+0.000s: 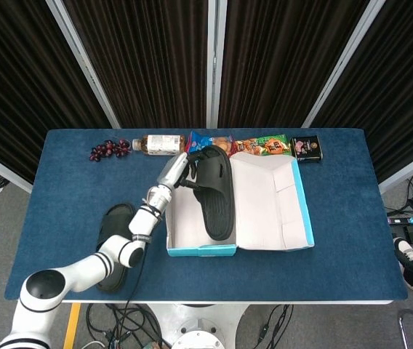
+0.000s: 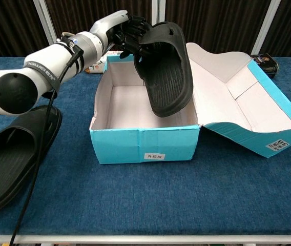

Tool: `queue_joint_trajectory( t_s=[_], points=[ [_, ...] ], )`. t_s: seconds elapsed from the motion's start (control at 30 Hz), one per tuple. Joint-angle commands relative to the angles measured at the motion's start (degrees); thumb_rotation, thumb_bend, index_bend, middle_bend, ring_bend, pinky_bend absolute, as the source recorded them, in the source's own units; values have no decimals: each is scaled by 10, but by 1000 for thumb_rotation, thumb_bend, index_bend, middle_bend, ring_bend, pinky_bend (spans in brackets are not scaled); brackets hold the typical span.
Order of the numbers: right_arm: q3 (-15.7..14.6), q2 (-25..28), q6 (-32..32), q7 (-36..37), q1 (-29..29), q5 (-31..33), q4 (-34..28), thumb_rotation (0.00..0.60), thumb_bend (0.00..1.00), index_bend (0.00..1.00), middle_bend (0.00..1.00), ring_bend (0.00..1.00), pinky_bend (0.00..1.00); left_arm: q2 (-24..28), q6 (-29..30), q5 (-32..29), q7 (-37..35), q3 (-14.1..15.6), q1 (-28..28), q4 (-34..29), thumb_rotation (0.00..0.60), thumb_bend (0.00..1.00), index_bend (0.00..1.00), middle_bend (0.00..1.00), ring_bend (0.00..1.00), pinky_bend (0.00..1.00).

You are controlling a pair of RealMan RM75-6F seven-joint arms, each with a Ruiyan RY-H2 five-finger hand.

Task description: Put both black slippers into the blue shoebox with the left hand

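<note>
My left hand (image 2: 127, 32) (image 1: 186, 166) grips one black slipper (image 2: 166, 69) (image 1: 217, 193) by its strap end and holds it tilted above the open blue shoebox (image 2: 143, 145) (image 1: 203, 250), sole facing forward, heel hanging down over the box's right half. Left of the box, the second black slipper (image 2: 17, 152) (image 1: 112, 233) lies flat on the blue table; my left arm covers part of it in the head view. The box's lid (image 2: 248, 107) lies folded open to the right. My right hand shows at the right edge of the head view.
Along the table's far edge lie purple grapes (image 1: 109, 150), a drink bottle (image 1: 158, 144), snack packets (image 1: 246, 146) and a small black tin (image 1: 307, 148). The tin (image 2: 266, 62) also shows behind the lid in the chest view.
</note>
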Motion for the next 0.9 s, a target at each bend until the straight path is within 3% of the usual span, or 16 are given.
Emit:
queue_joint_trajectory(
  t_s=[0.03, 0.3, 0.57, 0.9],
  points=[
    [0, 0, 0, -3, 0, 0, -3, 600, 75, 81, 95, 0, 119, -37, 24, 23, -47, 12, -8, 53, 600, 0, 499, 535, 629, 828],
    [-1, 1, 2, -13, -2, 1, -12, 600, 75, 81, 95, 0, 121, -90, 36, 24, -110, 13, -12, 124, 600, 0, 508, 544, 628, 818],
    [-1, 5, 5, -18, -4, 1, -17, 600, 76, 81, 96, 0, 123, -114, 5, 26, -128, 27, -18, 170, 600, 0, 515, 547, 621, 816],
    [0, 5, 2, -15, -3, 1, -17, 600, 75, 81, 95, 0, 124, -129, -25, 35, -91, 48, -23, 193, 600, 0, 507, 547, 621, 801]
  ],
)
